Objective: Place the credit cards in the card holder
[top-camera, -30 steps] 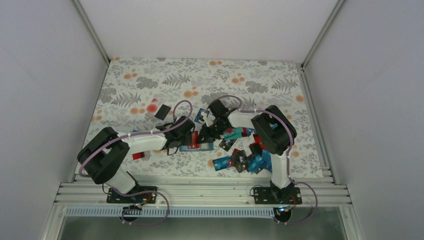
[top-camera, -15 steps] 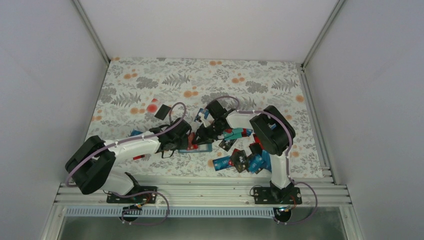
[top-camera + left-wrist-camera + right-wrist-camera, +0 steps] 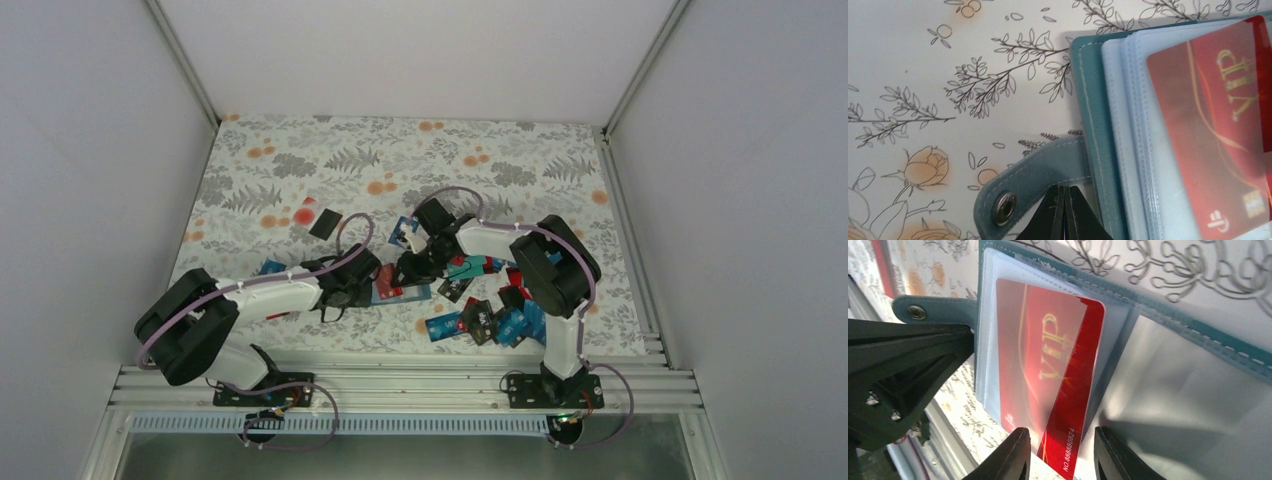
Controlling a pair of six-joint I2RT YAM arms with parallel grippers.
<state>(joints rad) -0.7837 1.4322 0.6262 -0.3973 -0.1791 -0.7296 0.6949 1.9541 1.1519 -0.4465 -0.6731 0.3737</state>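
The teal card holder (image 3: 1093, 125) lies open on the flowered table, its clear sleeves facing up; it also shows in the top view (image 3: 402, 292). A red VIP credit card (image 3: 1048, 365) sits most of the way inside a sleeve, one long edge and a corner sticking out. My right gripper (image 3: 1062, 434) is open, its fingers either side of that protruding end with gaps on both sides. My left gripper (image 3: 1065, 190) is shut, tips against the lower edge of the holder's snap strap (image 3: 1038, 175). More credit cards (image 3: 485, 318) lie heaped at the right.
A black card (image 3: 325, 224) and a red card (image 3: 305, 213) lie apart at the back left. A blue card (image 3: 272, 267) and a red one (image 3: 278, 313) lie by the left arm. White walls stand on three sides, and a metal rail (image 3: 400, 380) runs along the near edge.
My right gripper has opened and let go of the red card, which stays in the sleeve. The left arm has shifted a little and stays shut at the holder's strap.
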